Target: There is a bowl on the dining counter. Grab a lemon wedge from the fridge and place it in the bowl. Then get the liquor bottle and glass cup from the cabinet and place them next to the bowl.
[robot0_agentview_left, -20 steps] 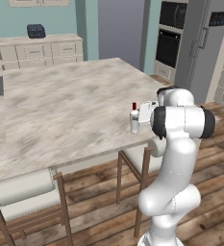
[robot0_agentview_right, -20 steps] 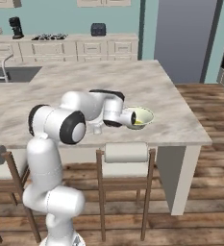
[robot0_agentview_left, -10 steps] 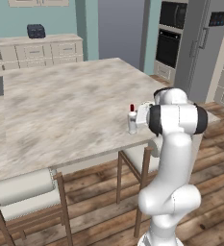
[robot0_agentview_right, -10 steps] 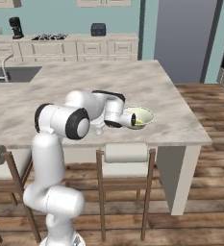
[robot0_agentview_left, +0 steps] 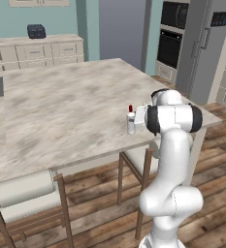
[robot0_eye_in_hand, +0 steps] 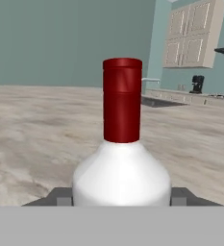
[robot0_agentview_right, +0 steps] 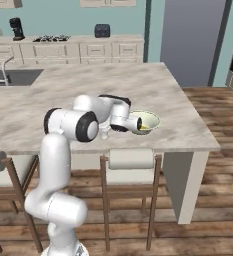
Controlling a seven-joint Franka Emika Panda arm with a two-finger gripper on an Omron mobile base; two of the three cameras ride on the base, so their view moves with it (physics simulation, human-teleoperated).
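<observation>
Marbled tabletop (robot0_agentview_left: 61, 106) carried my jaws clamped on the liquor bottle (robot0_eye_in_hand: 122, 163), which stood upright near the front edge; just beyond lay the bowl (robot0_agentview_right: 149, 120) holding the lemon wedge (robot0_agentview_right: 144, 127).

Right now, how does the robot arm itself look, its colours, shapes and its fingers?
The arm is made of glossy white, rounded tubular segments with dark, almost black bands at the joints. No cables or markings can be made out. In the hand view, its fingers are small, dark grey, blocky tips.
</observation>
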